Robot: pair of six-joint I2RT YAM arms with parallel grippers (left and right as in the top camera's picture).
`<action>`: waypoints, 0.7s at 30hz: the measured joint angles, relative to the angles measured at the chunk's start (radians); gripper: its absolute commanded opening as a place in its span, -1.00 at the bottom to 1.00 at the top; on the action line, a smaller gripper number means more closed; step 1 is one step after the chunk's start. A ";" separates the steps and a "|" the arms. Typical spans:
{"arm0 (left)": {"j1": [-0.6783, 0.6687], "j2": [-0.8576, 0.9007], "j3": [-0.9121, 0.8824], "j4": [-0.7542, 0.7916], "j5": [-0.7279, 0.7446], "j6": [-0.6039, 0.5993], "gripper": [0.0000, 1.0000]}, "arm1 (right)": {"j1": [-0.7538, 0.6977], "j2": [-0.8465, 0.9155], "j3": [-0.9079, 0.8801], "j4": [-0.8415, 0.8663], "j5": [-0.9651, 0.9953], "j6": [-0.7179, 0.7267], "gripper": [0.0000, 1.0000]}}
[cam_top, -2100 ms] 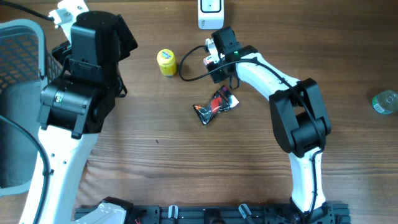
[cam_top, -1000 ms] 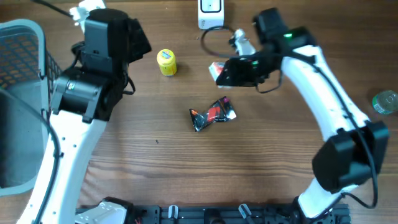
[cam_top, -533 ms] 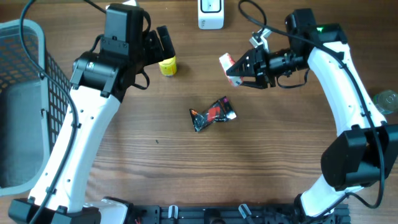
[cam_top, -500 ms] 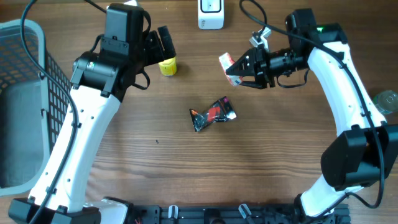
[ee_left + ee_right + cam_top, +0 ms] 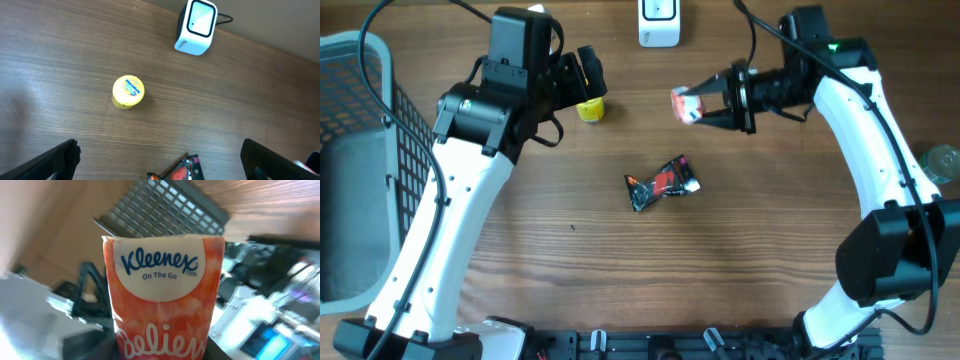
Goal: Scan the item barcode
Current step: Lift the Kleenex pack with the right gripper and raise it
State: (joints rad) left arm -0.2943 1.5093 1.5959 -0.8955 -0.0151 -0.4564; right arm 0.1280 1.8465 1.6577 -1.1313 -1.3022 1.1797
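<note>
My right gripper (image 5: 718,99) is shut on an orange-and-white Kleenex tissue pack (image 5: 686,103), held in the air and pointing left, below and to the right of the white scanner (image 5: 660,22). In the right wrist view the pack (image 5: 162,280) fills the middle, clamped between the dark fingers at the bottom of the frame. My left gripper (image 5: 588,76) hangs open over the yellow jar (image 5: 588,110). The left wrist view shows its wide-apart fingers (image 5: 55,160), the jar (image 5: 128,91) and the scanner (image 5: 196,27) beyond.
A black-and-red snack packet (image 5: 663,182) lies mid-table, also peeking in at the bottom of the left wrist view as the packet (image 5: 177,171). A grey mesh basket (image 5: 360,150) stands at the left edge. A small clear round object (image 5: 942,163) sits at the far right.
The right arm has swung the tissue pack up and to the right and turned it to point left. The left arm has moved right over the yellow jar.
</note>
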 measured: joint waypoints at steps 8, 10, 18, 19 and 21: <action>0.000 0.000 0.000 -0.007 0.018 -0.018 1.00 | 0.000 0.000 0.000 0.226 0.013 0.560 -0.54; 0.000 0.000 0.000 -0.009 0.022 -0.021 1.00 | 0.000 0.000 0.000 0.285 0.040 0.672 0.04; 0.000 0.000 -0.001 -0.043 0.044 -0.037 1.00 | -0.015 0.000 0.000 0.440 0.177 0.840 -0.26; 0.000 0.000 -0.001 -0.044 0.044 -0.039 1.00 | -0.019 0.000 0.000 0.441 0.183 0.848 -0.26; 0.000 0.000 -0.001 -0.047 0.044 -0.040 1.00 | -0.026 0.000 0.000 0.441 0.187 0.858 -0.42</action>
State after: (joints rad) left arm -0.2943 1.5093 1.5951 -0.9424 0.0288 -0.4965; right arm 0.1020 1.8465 1.6577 -0.6903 -1.1152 2.0380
